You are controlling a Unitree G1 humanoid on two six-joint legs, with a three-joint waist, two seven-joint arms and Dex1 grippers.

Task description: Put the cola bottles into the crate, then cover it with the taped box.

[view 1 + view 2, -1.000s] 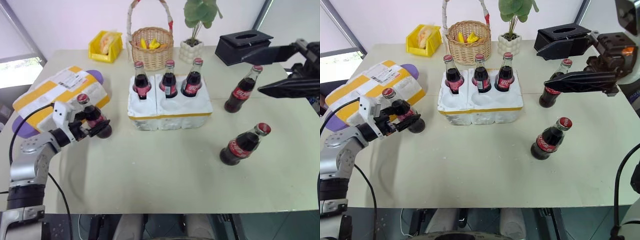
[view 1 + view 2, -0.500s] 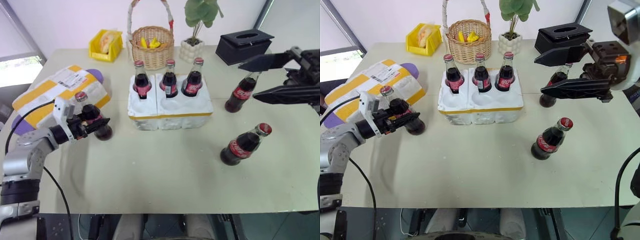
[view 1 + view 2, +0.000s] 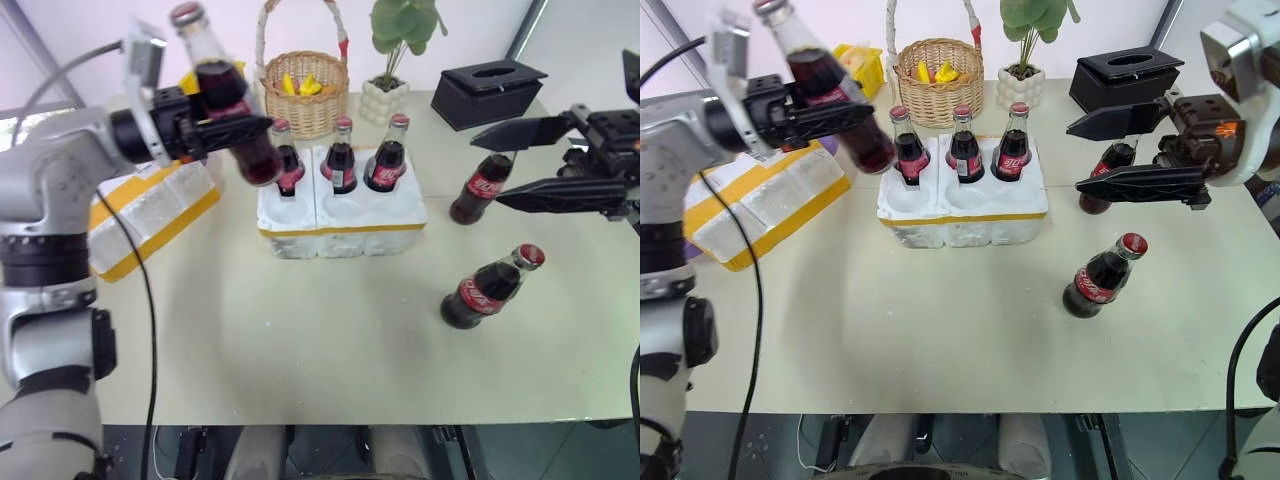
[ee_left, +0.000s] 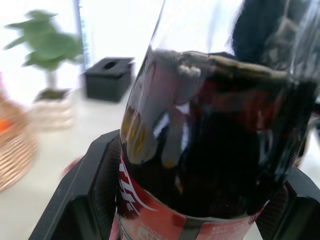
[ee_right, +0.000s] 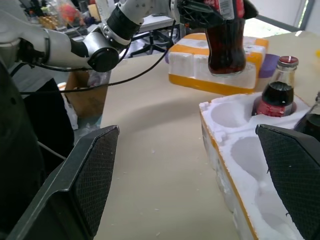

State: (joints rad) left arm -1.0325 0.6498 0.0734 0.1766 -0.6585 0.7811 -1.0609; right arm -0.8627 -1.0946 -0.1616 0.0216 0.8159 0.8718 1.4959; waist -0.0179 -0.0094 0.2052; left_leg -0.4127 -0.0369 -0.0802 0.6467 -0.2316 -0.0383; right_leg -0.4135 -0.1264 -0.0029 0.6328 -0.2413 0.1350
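Pale table (image 3: pixel 300 350) under crate (image 3: pixel 340 215), taped box (image 3: pixel 150 205), two cola bottles (image 3: pixel 490 285)

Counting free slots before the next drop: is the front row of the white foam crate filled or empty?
Empty. The white foam crate shows bare round holes along its front, while three red-capped glass cola bottles stand in its back row.

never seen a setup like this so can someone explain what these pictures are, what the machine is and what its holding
It is a two-armed humanoid robot. Two pictures come from cameras in its head, looking down over a table; the other two sit on its wrists, looking along each claw.

The left claw holds a cola bottle in the air. The right claw is open beside another bottle. One more bottle stands nearer the robot.

Three bottles already sit in the white foam crate. The yellow-taped box lies to its left. Behind are a wicker basket, a potted plant and a black tissue box.
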